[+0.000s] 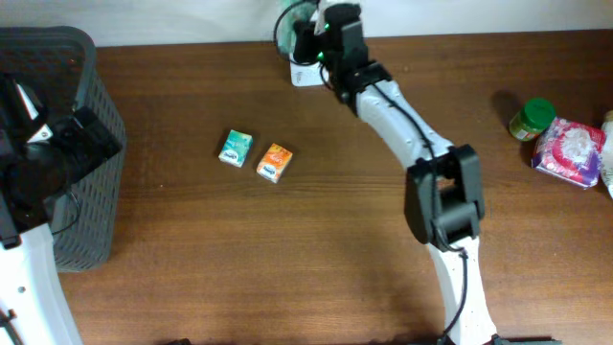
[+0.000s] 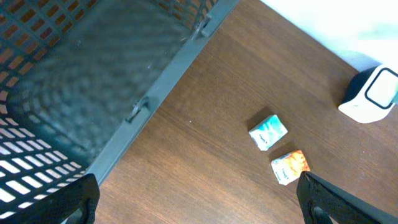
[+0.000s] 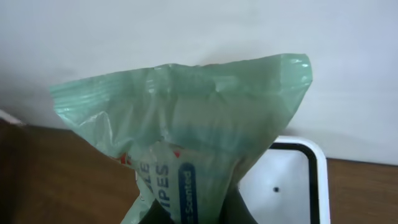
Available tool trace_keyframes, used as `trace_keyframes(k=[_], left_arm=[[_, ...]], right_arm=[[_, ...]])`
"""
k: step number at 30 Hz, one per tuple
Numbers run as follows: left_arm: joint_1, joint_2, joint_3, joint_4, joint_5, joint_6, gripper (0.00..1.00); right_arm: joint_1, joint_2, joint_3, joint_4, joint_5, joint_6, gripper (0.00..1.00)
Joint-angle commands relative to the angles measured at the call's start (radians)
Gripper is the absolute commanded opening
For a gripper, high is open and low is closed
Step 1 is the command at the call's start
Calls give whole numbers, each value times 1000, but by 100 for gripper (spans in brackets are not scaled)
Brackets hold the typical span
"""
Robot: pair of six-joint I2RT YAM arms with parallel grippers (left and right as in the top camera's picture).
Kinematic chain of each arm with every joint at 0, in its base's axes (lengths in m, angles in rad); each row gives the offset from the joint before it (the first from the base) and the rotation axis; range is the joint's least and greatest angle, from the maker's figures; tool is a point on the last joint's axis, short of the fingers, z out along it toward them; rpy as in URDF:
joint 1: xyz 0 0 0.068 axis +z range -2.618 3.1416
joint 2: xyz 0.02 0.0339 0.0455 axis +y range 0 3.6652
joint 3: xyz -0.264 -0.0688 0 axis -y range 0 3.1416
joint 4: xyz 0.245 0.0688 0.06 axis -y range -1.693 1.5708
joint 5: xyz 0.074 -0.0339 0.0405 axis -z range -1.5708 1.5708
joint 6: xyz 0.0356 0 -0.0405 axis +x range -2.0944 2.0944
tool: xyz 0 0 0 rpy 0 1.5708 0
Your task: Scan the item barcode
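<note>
Item: green wipes pack (image 3: 186, 124), pinched in the closed right jaws and standing out ahead of them over the white scanner (image 3: 292, 180), presumably to present its barcode; left jaws wide open, empty, basket (image 2: 161, 87) ahead.

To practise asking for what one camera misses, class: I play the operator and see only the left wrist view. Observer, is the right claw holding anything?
Observer: Yes. The right claw is shut on a pale green translucent plastic wipes packet.
Operator: Where is it relative to the scanner I can see?
Observer: It is held up close by the white box-shaped scanner, at the far edge of the brown wooden table. Whether they touch, I cannot tell.
Operator: Are there other items outside my view?
Observer: At the table's right end stands a small jar with a green lid, with a pink plastic packet beside it.
</note>
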Motion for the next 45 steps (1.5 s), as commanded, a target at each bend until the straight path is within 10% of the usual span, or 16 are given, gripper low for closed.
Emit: trace_keyframes(k=[1, 14, 23, 29, 34, 35, 36, 41, 45], left_arm=[[6, -2, 1, 0, -11, -6, 99], [6, -2, 1, 0, -11, -6, 99], [6, -2, 1, 0, -11, -6, 99], [6, -2, 1, 0, -11, -6, 99], [6, -2, 1, 0, -11, -6, 99], [6, -2, 1, 0, -11, -6, 99], [6, -2, 1, 0, -11, -6, 99], [6, -2, 1, 0, -11, -6, 99], [6, -2, 1, 0, -11, -6, 99]], right_arm=[[-11, 34, 7, 21, 128, 0, 4], [-40, -15, 9, 19, 197, -10, 4], [-422, -218, 6, -914, 313, -11, 4], [-587, -192, -150, -1054, 314, -194, 5], [-661, -197, -166, -1130, 488, -198, 19], [-665, -202, -166, -1141, 488, -198, 47], [-661, -215, -165, -1148, 485, -198, 95], [-582, -327, -142, -1143, 428, -198, 99], [-460, -436, -116, -1147, -68, -199, 99]])
